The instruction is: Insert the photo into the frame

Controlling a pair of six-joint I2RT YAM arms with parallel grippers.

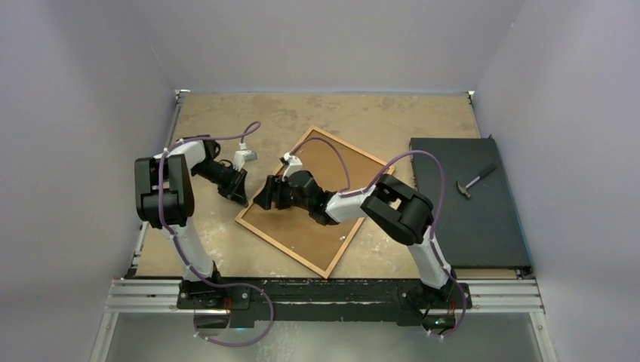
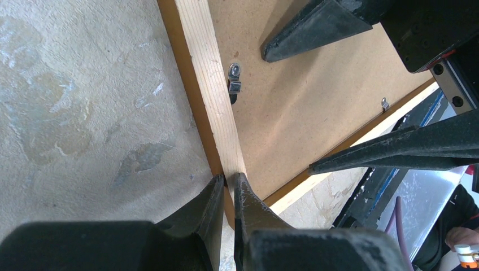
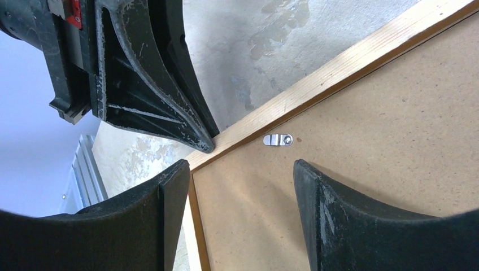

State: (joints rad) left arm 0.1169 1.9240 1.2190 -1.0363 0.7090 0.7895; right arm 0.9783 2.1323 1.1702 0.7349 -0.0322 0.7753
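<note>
Two robot pincers meet at one corner of a frame [image 2: 209,84] lying face down.
The left pincer [image 2: 230,189] is nearly closed, its tips against the frame's pale rail; it seems to pinch the frame. The right pincer [image 3: 240,166] stands wide, empty, over the brown backing board [image 2: 316,90], with a metal clip [image 3: 278,139] just ahead of its tips. The photo is out of sight. It may lie beneath the board; if so, probably only the clips remain.
</note>
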